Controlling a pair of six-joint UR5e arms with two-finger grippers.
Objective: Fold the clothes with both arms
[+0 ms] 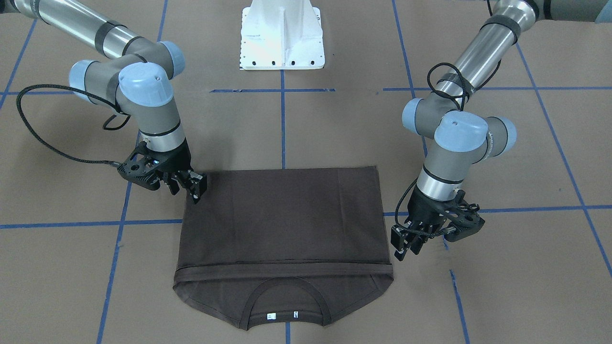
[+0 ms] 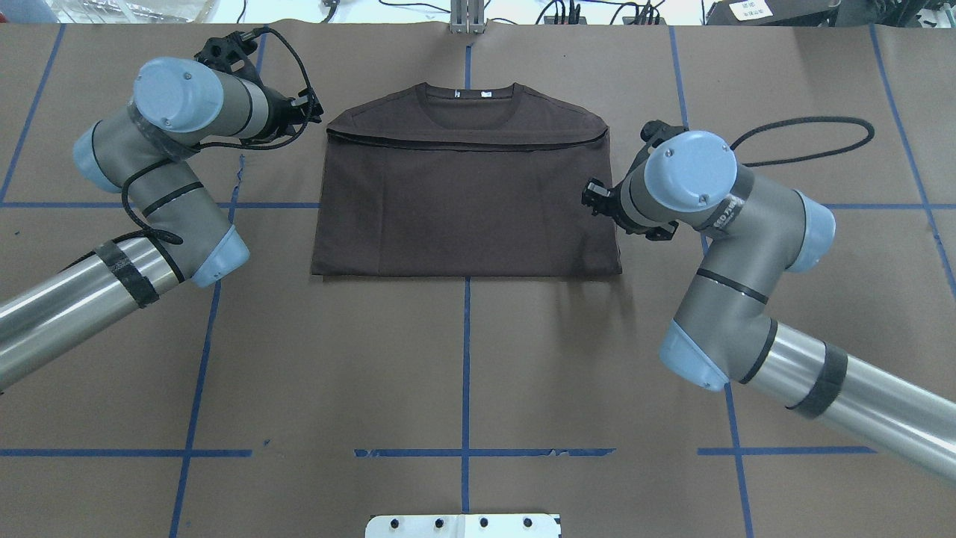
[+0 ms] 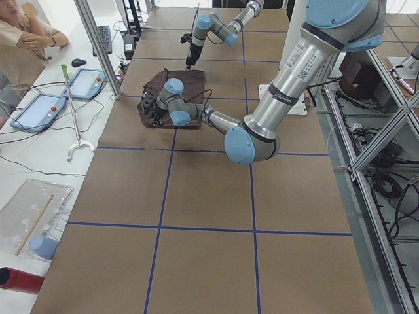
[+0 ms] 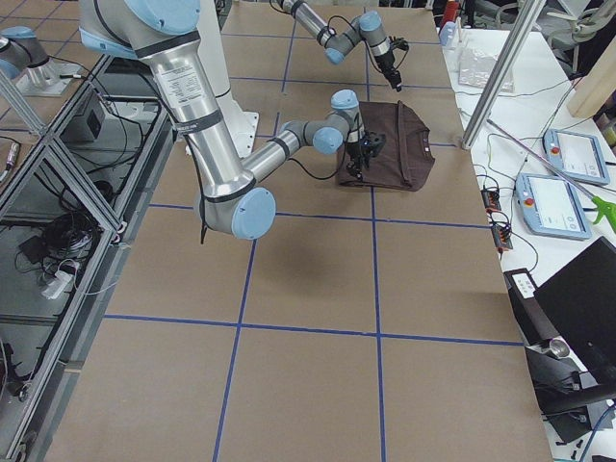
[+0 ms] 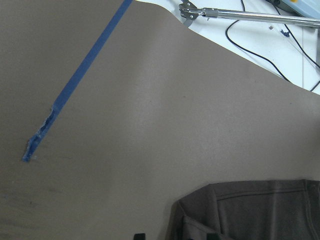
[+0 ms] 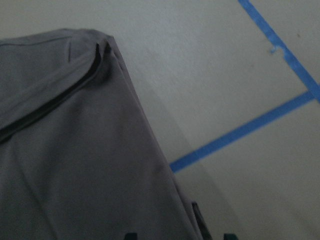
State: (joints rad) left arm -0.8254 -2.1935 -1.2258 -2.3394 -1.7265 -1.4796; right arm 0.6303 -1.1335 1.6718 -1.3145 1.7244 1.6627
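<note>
You are looking at the T-shirt (image 1: 287, 220) lying flat on the worktop (image 1: 526, 286). Its lower half is doubled up, so the hem (image 1: 287, 262) is sitting just short of the collar (image 1: 287, 286).

The left gripper (image 1: 405, 248) is hovering with its fingers spread, just beside the hem-end corner and off the cloth. The right gripper (image 1: 186, 190), also spread, is poised at the opposite side edge, nearer the folded end. Whether it is touching the fabric I cannot tell.

That mismatch is what you are risking, I think: with the two arms taking hold at different points along the sides, the next fold is likely going skewed.

The edges here are also stacking several layers. A shallow pinch is probably catching only the top one and peeling the first fold open, while a deep one is risking scraping the brown covering of the worktop.
</note>
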